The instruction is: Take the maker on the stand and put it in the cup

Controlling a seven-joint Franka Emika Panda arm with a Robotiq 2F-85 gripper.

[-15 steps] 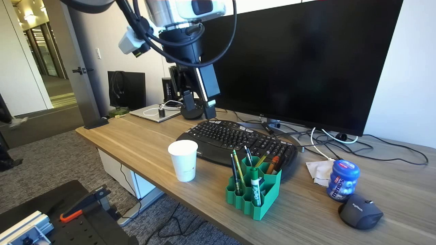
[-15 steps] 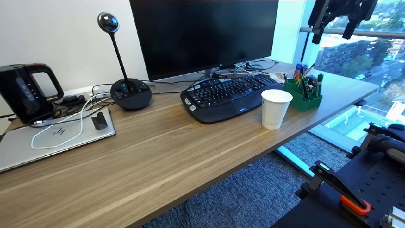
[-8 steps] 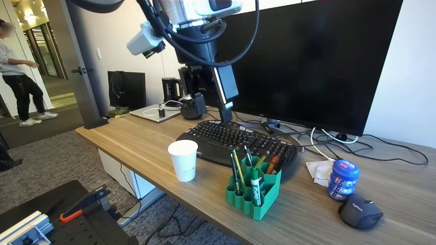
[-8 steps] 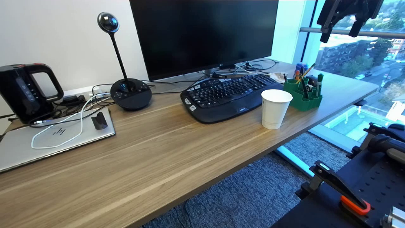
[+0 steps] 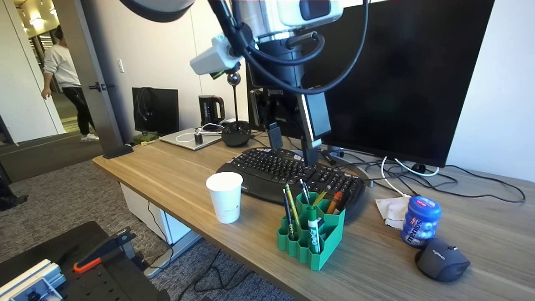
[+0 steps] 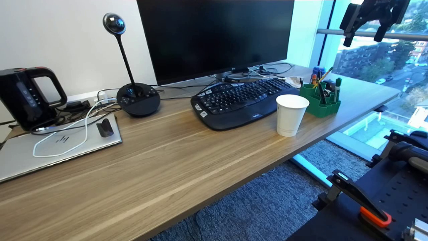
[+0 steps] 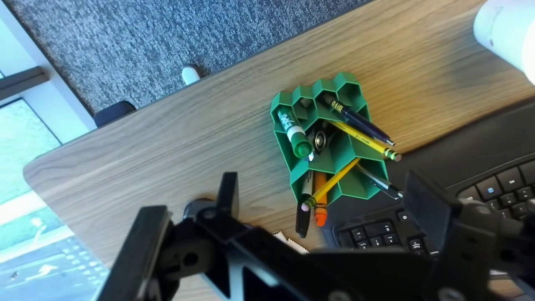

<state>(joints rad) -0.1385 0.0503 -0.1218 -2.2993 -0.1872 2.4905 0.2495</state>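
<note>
The maker, a green and white marker point(image 5: 313, 235) with its green cap up, leans a little in a corner slot of the green stand point(image 5: 331, 247). Other pens, pencils and an orange crayon share the stand. Left of it in that exterior view, the white cup point(image 5: 225, 200) is upright on the desk. My gripper point(image 5: 292, 146) hangs in the air, higher than the stand, jaws wide apart and nothing held. From the wrist, the marker point(image 7: 287, 121) and stand point(image 7: 342, 152) appear beyond the fingertips, and the cup point(image 7: 505, 35) is cut off at the upper right.
A black keyboard point(image 5: 288, 169) lies behind the cup and stand, with a large monitor point(image 5: 376, 83) behind it. A blue gum jar point(image 5: 421, 221) and a mouse point(image 5: 442, 260) stand to the right. The desk's front edge runs close to cup and stand.
My gripper has travelled right and somewhat lower in an exterior view, coming nearer the stand, with its jaws staying apart. Marker, stand and cup are where they were. A person walks in the background.
</note>
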